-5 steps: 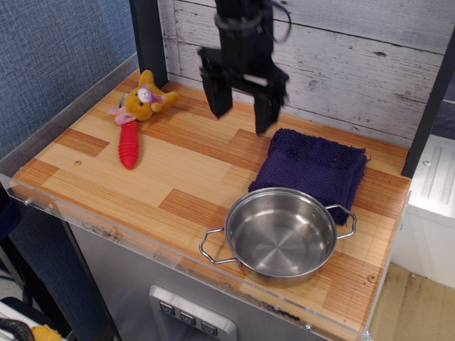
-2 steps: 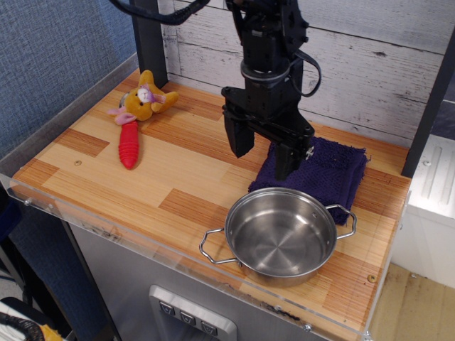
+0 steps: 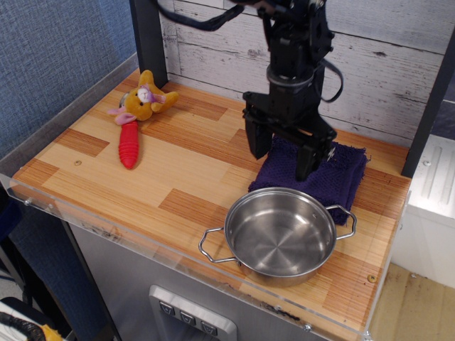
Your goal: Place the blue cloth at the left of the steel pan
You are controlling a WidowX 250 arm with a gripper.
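Note:
The blue cloth is a folded navy-purple terry towel lying flat on the wooden table, just behind the steel pan. The steel pan is shiny, round and shallow, with two wire loop handles, near the table's front right. My black gripper hangs over the cloth's left part with its two fingers spread apart and pointing down, just above or at the cloth. It is open and holds nothing. The arm hides part of the cloth's left edge.
A yellow plush toy and a red ribbed toy lie at the table's back left. A white plank wall stands behind. Dark posts stand at the back corners. The table's front edge has a clear plastic lip.
The gripper has moved right and down from the back middle of the table to over the cloth's left part. It stayed open. The cloth and the pan have not moved.

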